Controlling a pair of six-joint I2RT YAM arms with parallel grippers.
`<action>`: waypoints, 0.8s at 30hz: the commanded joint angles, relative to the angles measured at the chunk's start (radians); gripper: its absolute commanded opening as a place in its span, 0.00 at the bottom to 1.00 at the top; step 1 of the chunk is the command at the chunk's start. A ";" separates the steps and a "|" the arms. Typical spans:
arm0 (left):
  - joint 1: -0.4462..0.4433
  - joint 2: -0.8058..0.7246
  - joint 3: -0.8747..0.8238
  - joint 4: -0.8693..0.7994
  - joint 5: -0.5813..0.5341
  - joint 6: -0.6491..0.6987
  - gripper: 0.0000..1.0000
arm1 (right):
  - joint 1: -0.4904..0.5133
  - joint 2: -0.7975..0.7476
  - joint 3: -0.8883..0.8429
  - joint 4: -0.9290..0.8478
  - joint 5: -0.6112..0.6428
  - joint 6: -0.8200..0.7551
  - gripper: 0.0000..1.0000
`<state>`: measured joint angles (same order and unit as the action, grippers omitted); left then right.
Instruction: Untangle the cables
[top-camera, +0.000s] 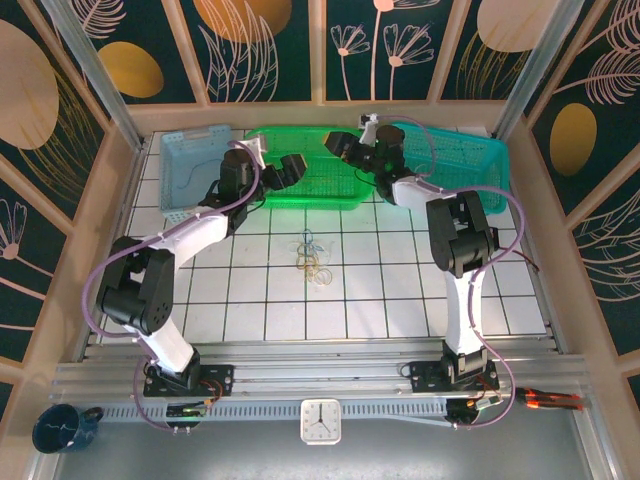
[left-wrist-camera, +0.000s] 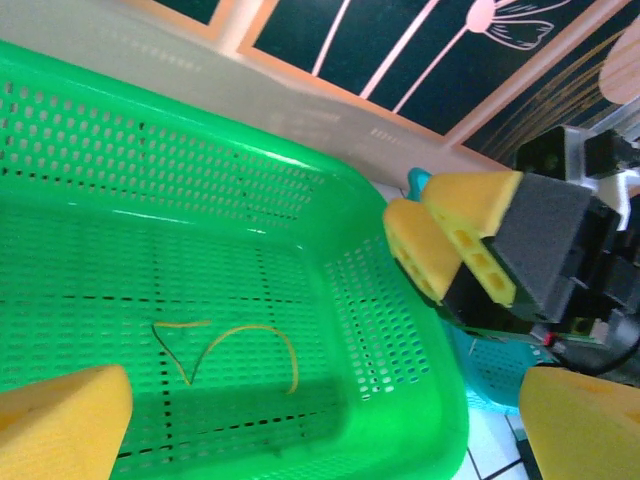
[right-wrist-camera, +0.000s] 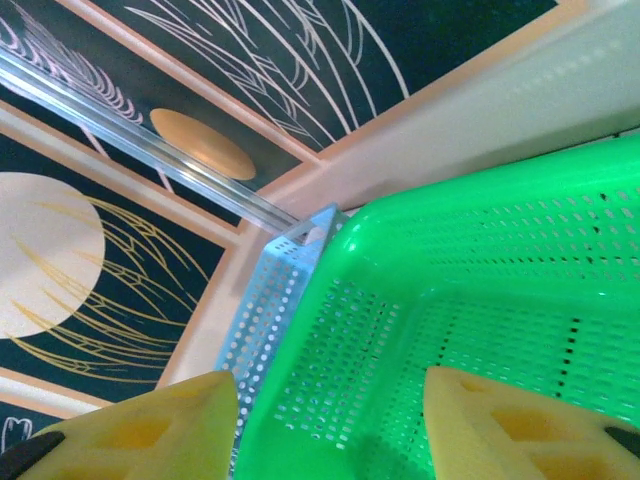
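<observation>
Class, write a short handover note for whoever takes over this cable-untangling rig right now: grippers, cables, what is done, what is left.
The left gripper is open and empty above the green basket.
The right gripper is open and empty above that basket too.
One yellowish cable lies in the basket; the tangle of cables sits on the white tiles between the arms.
Done: one cable apparently sorted. Left: separate the tangle.

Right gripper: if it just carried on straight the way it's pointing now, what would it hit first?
Most likely the wall beyond the green basket. The right gripper points almost level over the basket, and between its open jaws the right wrist view shows the basket's perforated wall and floor with nothing in front. How far off is unclear.
</observation>
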<state>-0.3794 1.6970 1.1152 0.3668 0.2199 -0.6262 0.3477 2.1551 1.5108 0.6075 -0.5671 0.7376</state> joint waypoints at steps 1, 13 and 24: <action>0.002 0.010 0.059 -0.019 0.055 0.039 0.99 | -0.015 -0.072 0.049 -0.089 0.032 -0.061 0.52; 0.001 0.023 0.091 -0.263 0.014 0.055 0.99 | -0.169 -0.120 0.129 -0.257 0.035 -0.017 0.52; -0.006 -0.037 0.033 -0.489 0.051 0.016 0.99 | -0.189 -0.221 0.074 -0.452 0.114 -0.083 0.52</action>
<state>-0.3798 1.6836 1.1694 -0.0467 0.2497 -0.5900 0.1596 1.9961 1.6146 0.2142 -0.4870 0.6838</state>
